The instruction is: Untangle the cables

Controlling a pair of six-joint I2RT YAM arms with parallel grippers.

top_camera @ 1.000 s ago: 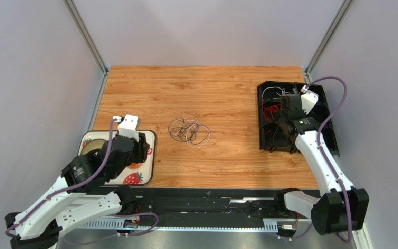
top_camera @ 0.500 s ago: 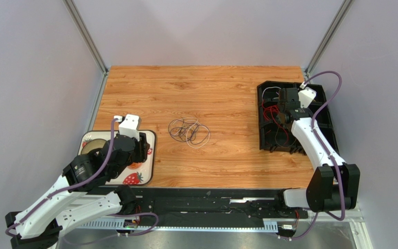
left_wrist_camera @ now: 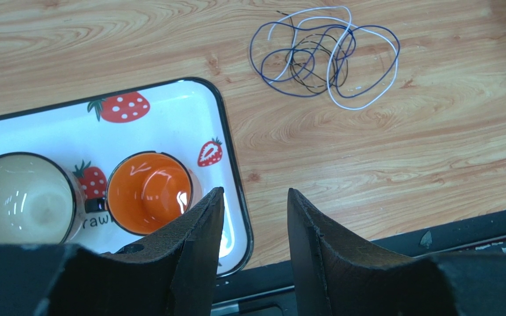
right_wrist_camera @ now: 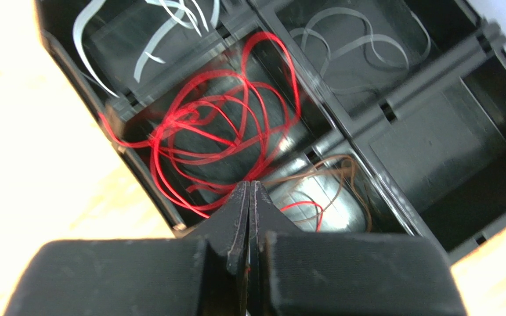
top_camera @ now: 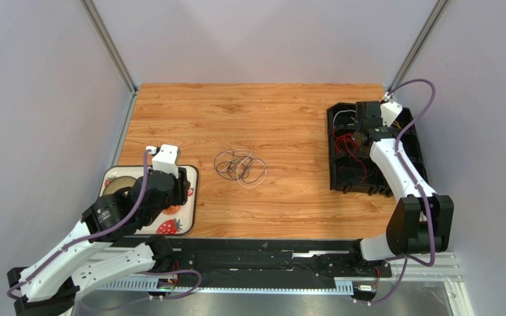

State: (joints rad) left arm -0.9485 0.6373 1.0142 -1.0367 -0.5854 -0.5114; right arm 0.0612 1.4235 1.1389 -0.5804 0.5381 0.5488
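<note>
I am hanging my right claw (right_wrist_camera: 250, 186) over the black divided box (right_wrist_camera: 394, 99), fingers pressed flat together just above the compartment where the red cable (right_wrist_camera: 199, 128) is lying. Whether a strand is pinched between them, I cannot tell. In the box, white strands (right_wrist_camera: 150, 39), grey ones (right_wrist_camera: 361, 39) and a brown one (right_wrist_camera: 331, 164) are sitting in compartments of their own, so I am judging part of the sorting done. Well away from the box, toward my left arm, the tangle (left_wrist_camera: 325, 56) of dark blue, white and black loops is lying knotted on the wood, and that is the work left. Farther from the box, my left claw (left_wrist_camera: 252, 197) is waiting half open and empty over the strawberry tray (left_wrist_camera: 170, 112).
</note>
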